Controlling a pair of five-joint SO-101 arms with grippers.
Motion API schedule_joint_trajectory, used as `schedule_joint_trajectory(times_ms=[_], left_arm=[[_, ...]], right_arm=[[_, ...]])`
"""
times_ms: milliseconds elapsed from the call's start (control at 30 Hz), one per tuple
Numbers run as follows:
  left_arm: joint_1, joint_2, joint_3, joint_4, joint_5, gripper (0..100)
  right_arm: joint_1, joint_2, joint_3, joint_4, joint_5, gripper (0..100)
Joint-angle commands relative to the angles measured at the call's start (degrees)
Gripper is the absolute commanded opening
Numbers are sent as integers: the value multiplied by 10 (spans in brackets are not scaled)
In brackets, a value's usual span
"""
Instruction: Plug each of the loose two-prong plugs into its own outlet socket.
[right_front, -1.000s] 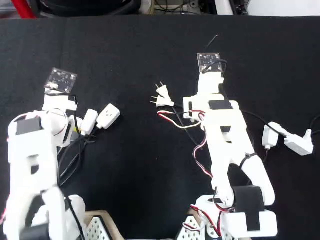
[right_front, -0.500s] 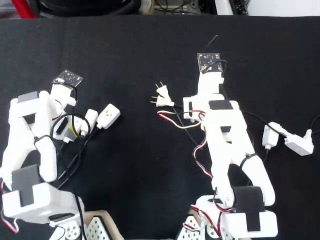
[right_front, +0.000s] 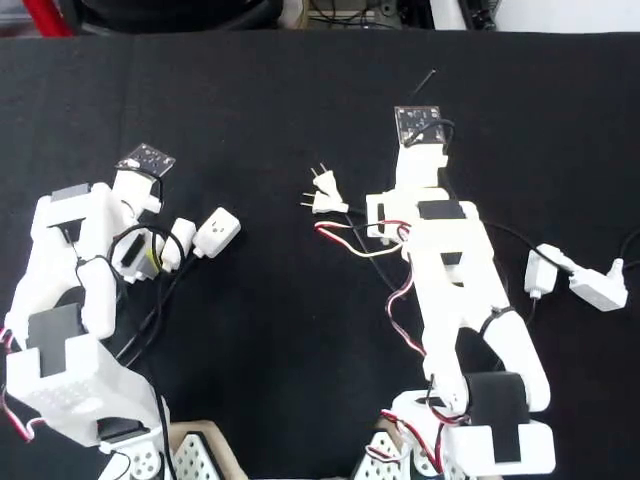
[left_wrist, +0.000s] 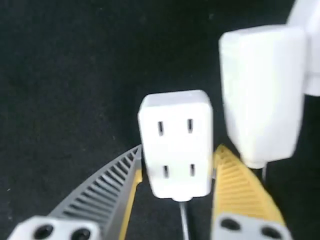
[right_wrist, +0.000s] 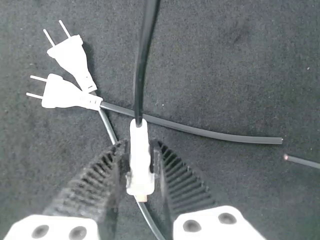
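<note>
A white outlet socket (left_wrist: 175, 145) with two pairs of slots sits between the grey finger (left_wrist: 107, 187) and the yellow finger (left_wrist: 240, 192) of my left gripper (left_wrist: 177, 152), which is closing on it. A second white socket block (left_wrist: 262, 90) lies right beside it. From above, both sockets (right_front: 215, 230) lie at the left arm's tip. My right gripper (right_wrist: 139, 146) is shut on a white plug body (right_wrist: 140, 160) whose black cord (right_wrist: 145, 55) runs away from it. Two loose two-prong plugs (right_wrist: 70, 50) (right_wrist: 57, 92) lie just past it on the black cloth, also seen from above as the plugs (right_front: 322, 192).
Black cords (right_wrist: 190, 129) cross the cloth under the right gripper. Two white adapter blocks (right_front: 598, 285) with cords lie at the table's right edge. Loose servo wires (right_front: 350, 245) hang beside the right arm (right_front: 450, 260). Open black cloth lies between the two arms.
The left arm has swung and dropped lower, bringing its gripper onto the socket; the sockets have barely shifted. The right arm and the plugs have stayed put.
</note>
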Motion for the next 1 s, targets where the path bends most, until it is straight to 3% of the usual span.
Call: schedule_joint_trajectory(times_ms=[0,167,467,667,800,967], left_arm=[[8,-8,-20,-4,2,137],[7,-39,7,-5,2,29],[5,-208,109,-2,2,32],[14,-369,137,91,27,32],[88,-476,167,142,64,32],[246,-562,255,120,70,32]], right_arm=[[4,-2,-35,-2,-1,11],[4,-2,-35,-2,-1,11],[4,-2,-35,-2,-1,11],[13,-2,-36,-2,-1,11],[20,-2,-42,-1,-1,11],[20,-2,-42,0,-2,11]])
